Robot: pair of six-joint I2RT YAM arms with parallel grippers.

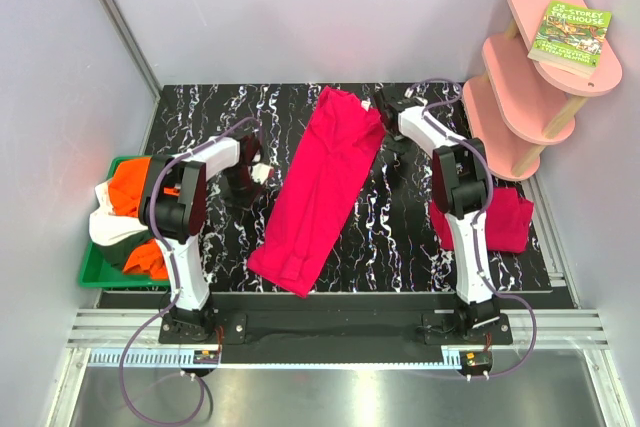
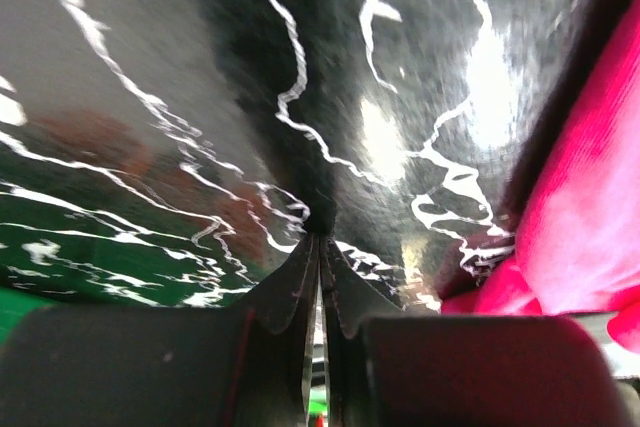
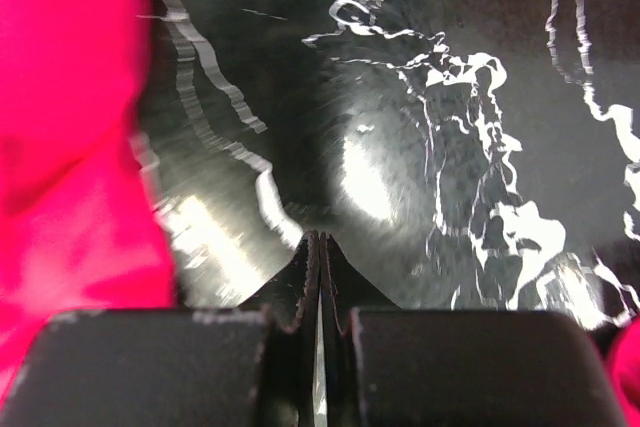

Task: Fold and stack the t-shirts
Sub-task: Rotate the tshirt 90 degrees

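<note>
Diagonally across the middle of the bench lies a long crimson t-shirt, the left gripper beside its left edge, the right gripper by its far end, both pressed together, empty.

Crimson t-shirt soft matt cloth; table glossy black marbled; tray green plastic.

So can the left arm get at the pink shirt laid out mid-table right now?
Probably yes. The left pincer sits shut just beside the pink shirt, with only bare table between them; it would have to open first.
</note>
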